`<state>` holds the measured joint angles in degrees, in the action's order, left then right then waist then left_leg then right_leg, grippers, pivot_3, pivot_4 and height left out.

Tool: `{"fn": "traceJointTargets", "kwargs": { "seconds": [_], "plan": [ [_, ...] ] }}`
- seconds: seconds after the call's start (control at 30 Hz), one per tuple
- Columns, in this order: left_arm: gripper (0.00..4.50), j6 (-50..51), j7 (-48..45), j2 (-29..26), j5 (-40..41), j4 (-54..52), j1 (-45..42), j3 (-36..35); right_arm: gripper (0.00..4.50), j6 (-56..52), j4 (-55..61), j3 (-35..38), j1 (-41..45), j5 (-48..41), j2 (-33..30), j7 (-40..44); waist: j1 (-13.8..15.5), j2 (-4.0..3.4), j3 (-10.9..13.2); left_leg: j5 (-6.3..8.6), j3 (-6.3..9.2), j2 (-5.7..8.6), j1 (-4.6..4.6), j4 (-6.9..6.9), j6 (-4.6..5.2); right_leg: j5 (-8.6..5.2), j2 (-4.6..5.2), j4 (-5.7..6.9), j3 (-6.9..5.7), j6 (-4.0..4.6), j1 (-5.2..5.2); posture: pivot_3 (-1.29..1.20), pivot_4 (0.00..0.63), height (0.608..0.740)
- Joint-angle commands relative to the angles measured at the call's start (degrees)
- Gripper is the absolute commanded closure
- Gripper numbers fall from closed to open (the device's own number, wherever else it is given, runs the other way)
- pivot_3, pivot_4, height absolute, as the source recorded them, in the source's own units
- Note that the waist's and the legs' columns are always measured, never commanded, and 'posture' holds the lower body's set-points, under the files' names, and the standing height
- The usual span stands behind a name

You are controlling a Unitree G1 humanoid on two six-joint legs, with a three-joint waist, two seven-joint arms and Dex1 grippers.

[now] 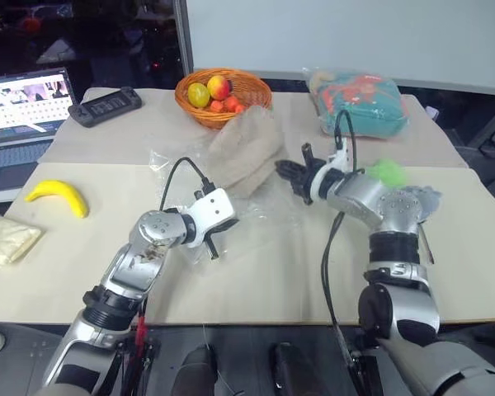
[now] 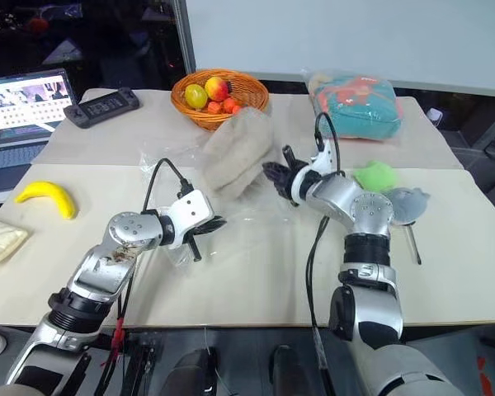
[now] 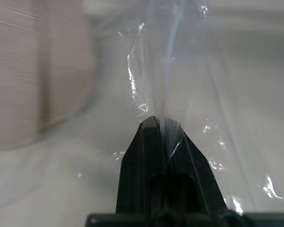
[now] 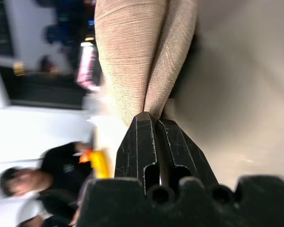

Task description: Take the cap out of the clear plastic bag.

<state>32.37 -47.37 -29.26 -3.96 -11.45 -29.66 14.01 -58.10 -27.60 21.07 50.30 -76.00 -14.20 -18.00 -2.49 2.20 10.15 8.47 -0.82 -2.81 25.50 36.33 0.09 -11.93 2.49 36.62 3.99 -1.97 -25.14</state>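
Right gripper (image 4: 154, 118), at frame centre in the head views, is pinched shut on a fold of the cap (image 1: 246, 153), which rises up-left from it toward the fruit basket (image 1: 223, 97). Left gripper (image 3: 158, 122), lower left of centre, is clamped on a pleat of the clear plastic bag (image 1: 177, 161). Soft and light, the cap should slide easily; the fabric edge is the right hold. Thin, slick film may slip or tear.

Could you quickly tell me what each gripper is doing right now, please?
Left gripper: shut on the bag.
Right gripper: shut on the cap.
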Motion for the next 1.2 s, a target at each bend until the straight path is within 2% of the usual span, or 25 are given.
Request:
{"fn": "traceJointTargets", "kwargs": {
  "seconds": [0.03,0.07,0.1,0.23,0.33,0.37,0.4,0.47,0.5,0.6,0.73,0.8,0.87,0.93,1.03,1.1,1.2],
  "plan": [
    [4.50,0.28,1.04,-0.41,0.94,-2.76,0.17,-1.21,4.47,-1.71,1.57,-0.12,-2.70,5.41,-4.01,1.06,-0.04,0.00,0.00,0.00,-0.01,0.00,-0.16,0.00,0.00,-0.13,0.00,0.01,0.01,-0.19,0.13,0.00,0.150,0.740],
    [4.50,0.32,1.17,-0.49,1.01,-2.94,0.33,-1.27,4.47,-1.90,1.69,0.07,-3.99,6.56,-5.12,1.70,-0.04,0.00,0.00,0.00,-0.01,-0.01,-0.21,-0.01,0.00,-0.15,-0.01,0.01,0.01,-0.22,0.15,0.00,0.150,0.740],
    [4.50,0.31,1.27,-0.57,1.07,-3.06,0.45,-1.31,3.79,-2.04,1.85,0.60,-4.78,7.04,-5.74,2.23,-0.06,-0.01,-0.01,0.00,0.00,-0.01,-0.21,-0.02,0.00,-0.15,-0.02,0.03,0.01,-0.22,0.15,0.00,0.150,0.740],
    [4.50,-0.04,1.34,-1.64,1.71,-3.48,1.27,-2.00,2.66,-3.72,5.35,1.90,-6.39,8.07,-8.37,5.97,-0.32,0.00,0.00,0.00,-0.01,-0.01,-0.21,-0.09,0.00,-0.11,-0.04,0.04,0.06,-0.07,0.10,0.00,0.150,0.740],
    [4.50,1.49,0.03,-2.73,4.54,-4.47,2.27,-4.21,1.56,-4.57,8.33,1.13,-6.49,10.44,-12.47,11.21,-0.48,-0.02,0.01,0.00,-0.07,-0.01,-0.17,-0.11,0.01,-0.10,-0.04,0.07,0.15,-0.06,0.01,0.00,0.150,0.740],
    [3.92,2.42,-1.23,-3.08,6.56,-5.32,2.76,-5.12,1.17,-4.72,8.80,1.08,-6.25,11.02,-13.55,12.69,-0.46,-0.02,0.01,0.00,-0.06,-0.01,-0.17,-0.11,0.01,-0.12,-0.05,0.08,0.14,-0.08,0.01,0.00,0.150,0.740],
    [3.72,3.35,-2.43,-3.45,8.58,-6.31,3.25,-6.01,0.85,-4.91,9.25,0.91,-5.98,11.56,-14.59,14.30,-0.47,-0.02,0.01,0.00,-0.06,-0.01,-0.18,-0.11,0.01,-0.14,-0.05,0.08,0.14,-0.11,0.01,0.00,0.150,0.740],
    [2.98,3.73,-4.58,-5.07,10.90,-7.99,4.13,-6.80,0.17,-5.47,10.38,0.05,-5.39,12.74,-16.48,17.25,-0.47,-0.02,0.01,0.00,-0.07,-0.01,-0.20,-0.10,0.01,-0.18,-0.05,0.06,0.14,-0.19,0.04,0.00,0.150,0.740],
    [2.65,4.65,-6.23,-6.52,12.66,-9.24,4.89,-7.48,0.00,-5.77,11.17,-0.76,-4.97,13.63,-17.63,19.09,-0.47,-0.02,0.01,0.00,-0.07,-0.02,-0.21,-0.10,0.01,-0.20,-0.05,0.06,0.13,-0.21,0.05,0.00,0.150,0.740],
    [1.70,10.89,-9.80,-9.17,20.73,-12.82,6.96,-12.10,0.00,-6.02,14.10,-4.52,-4.48,17.16,-20.83,25.44,-0.63,-0.02,0.01,0.00,-0.07,-0.02,-0.21,-0.12,0.00,-0.22,-0.05,0.06,0.14,-0.19,0.02,0.00,0.150,0.740],
    [0.06,23.00,-10.55,-8.63,36.26,-15.56,8.71,-23.65,0.00,-4.74,17.34,-8.81,-4.57,21.60,-23.18,32.75,-0.66,-0.01,0.01,0.00,-0.06,-0.03,-0.21,-0.11,0.01,-0.25,-0.05,0.05,0.11,-0.21,0.02,0.00,0.150,0.740],
    [0.06,28.38,-5.84,-4.22,46.53,-13.81,6.97,-33.79,0.00,-2.38,19.80,-11.00,-5.58,24.53,-24.07,36.22,-0.65,-0.01,0.02,0.00,-0.06,-0.02,-0.21,-0.08,0.00,-0.26,-0.05,0.07,0.11,-0.22,0.03,0.00,0.150,0.740],
    [0.06,26.81,2.80,0.78,49.25,-10.61,4.67,-42.08,0.00,3.13,21.90,-12.00,-7.29,28.39,-23.81,38.93,-0.39,0.03,0.04,0.00,-0.03,-0.03,-0.21,-0.03,0.00,-0.27,-0.04,0.07,0.07,-0.25,0.05,0.00,0.150,0.740],
    [0.06,22.39,13.90,4.55,44.04,-8.94,4.17,-46.16,0.00,12.70,23.38,-12.76,-10.44,34.50,-22.84,40.29,-0.07,0.04,0.02,0.00,0.05,-0.05,-0.22,0.02,0.00,-0.27,-0.07,0.06,-0.01,-0.27,0.12,0.00,0.150,0.740],
    [0.06,17.00,22.05,6.05,38.20,-7.65,5.34,-46.68,0.00,22.31,24.23,-13.64,-13.70,41.25,-21.13,40.41,0.06,0.06,0.01,0.00,0.04,-0.01,-0.30,0.00,0.00,-0.27,-0.06,0.00,0.00,-0.28,0.24,0.00,0.150,0.740],
    [0.06,9.43,27.72,7.72,30.75,-6.07,9.19,-44.97,0.00,19.87,24.15,-10.43,-15.14,38.56,-18.09,38.69,-0.02,0.05,-0.01,0.01,0.00,0.01,-0.28,0.00,-0.01,-0.23,-0.03,-0.01,0.04,-0.28,0.22,0.00,0.150,0.740],
    [0.06,-0.52,31.02,9.94,24.86,-3.97,13.85,-43.28,0.00,22.96,25.50,-9.92,-17.68,41.83,-15.72,36.92,0.03,0.07,-0.01,0.01,-0.08,0.01,-0.30,-0.04,-0.01,0.01,-0.02,0.00,0.14,0.11,0.19,0.00,0.150,0.740]
  ]
}}
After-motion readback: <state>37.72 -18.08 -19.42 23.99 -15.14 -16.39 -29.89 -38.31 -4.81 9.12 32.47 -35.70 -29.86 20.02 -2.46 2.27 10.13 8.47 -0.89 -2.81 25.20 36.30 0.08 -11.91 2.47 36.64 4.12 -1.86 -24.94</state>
